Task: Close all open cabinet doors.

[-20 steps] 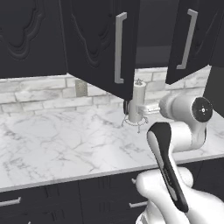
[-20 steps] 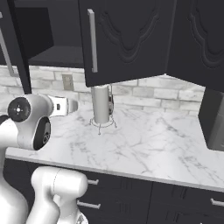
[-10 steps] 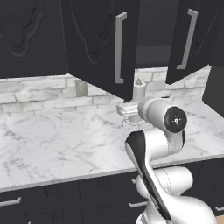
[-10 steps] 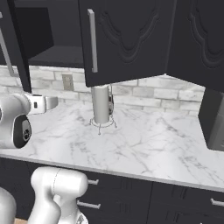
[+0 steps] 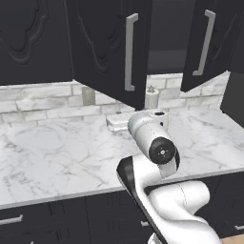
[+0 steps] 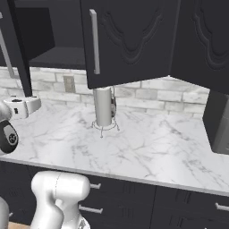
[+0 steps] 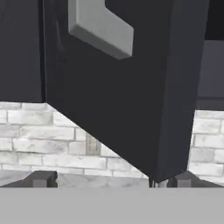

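Note:
Two black cabinet doors stand open over the counter. The left open door (image 5: 109,47) carries a silver bar handle (image 5: 129,52); the right open door (image 5: 209,43) hangs beyond it. In the right base view the left door (image 6: 15,49) is edge-on and the right door (image 6: 129,40) faces me. My gripper (image 5: 114,122) (image 6: 24,106) hovers low over the counter, just under the left door's bottom edge. In the hand view the gripper (image 7: 113,180) is open and empty, its fingertips (image 7: 41,179) wide apart, with that door's lower corner (image 7: 131,109) close ahead.
A paper towel holder (image 6: 103,107) stands on the marble counter (image 6: 147,143) by the brick backsplash, with a wall outlet (image 6: 69,83) to its left. A dark appliance (image 6: 219,125) sits at the counter's right end. Black drawer fronts (image 6: 116,201) run below.
The arm has swung left across the counter, carrying the hand from beside the paper towel holder to under the left open door. The gripper stayed open.

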{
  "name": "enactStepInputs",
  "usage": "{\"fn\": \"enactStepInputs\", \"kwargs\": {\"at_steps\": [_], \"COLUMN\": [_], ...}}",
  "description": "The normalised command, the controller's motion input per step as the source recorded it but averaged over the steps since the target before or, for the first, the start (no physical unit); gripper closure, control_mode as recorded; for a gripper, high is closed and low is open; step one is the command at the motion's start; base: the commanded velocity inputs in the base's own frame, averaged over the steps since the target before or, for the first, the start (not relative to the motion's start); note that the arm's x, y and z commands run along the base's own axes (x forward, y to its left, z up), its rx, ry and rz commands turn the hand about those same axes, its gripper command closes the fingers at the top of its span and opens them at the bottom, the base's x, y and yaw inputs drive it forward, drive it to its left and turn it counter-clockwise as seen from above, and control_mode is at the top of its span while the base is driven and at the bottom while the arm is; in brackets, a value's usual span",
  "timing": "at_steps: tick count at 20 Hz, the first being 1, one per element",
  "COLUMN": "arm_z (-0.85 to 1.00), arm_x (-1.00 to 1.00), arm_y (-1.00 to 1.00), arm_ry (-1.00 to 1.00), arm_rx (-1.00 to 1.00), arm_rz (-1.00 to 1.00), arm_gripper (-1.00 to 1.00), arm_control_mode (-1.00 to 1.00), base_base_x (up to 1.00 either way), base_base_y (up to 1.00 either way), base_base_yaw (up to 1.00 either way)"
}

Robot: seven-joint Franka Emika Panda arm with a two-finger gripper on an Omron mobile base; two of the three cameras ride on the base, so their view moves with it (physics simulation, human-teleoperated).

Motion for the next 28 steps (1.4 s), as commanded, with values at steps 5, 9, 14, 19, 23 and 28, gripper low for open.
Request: {"fn": "enactStepInputs", "kwargs": {"at_steps": [5,9,14,19,23,28], "arm_z": [0.00,0.14,0.25,0.21,0.24,0.21], "arm_x": [0.00,-0.20,-0.29,-0.30,-0.20,-0.07], "arm_y": [0.45,0.31,0.22,0.16,0.03,0.03], "arm_ry": [-0.11,-0.05,0.00,0.00,0.00,-0.03], "arm_rx": [0.00,0.00,0.00,0.00,0.00,0.00], "arm_rz": [0.00,0.00,-0.05,-0.10,-0.12,-0.05], "arm_gripper": [-1.00,-1.00,-1.00,-1.00,-1.00,-1.00], "arm_control_mode": [-1.00,-1.00,-1.00,-1.00,-1.00,-1.00], "base_base_x": [0.00,0.00,0.00,0.00,0.00,0.00], "base_base_y": [0.00,0.00,0.00,0.00,0.00,0.00], "base_base_yaw": [0.00,0.00,0.00,0.00,0.00,0.00]}}
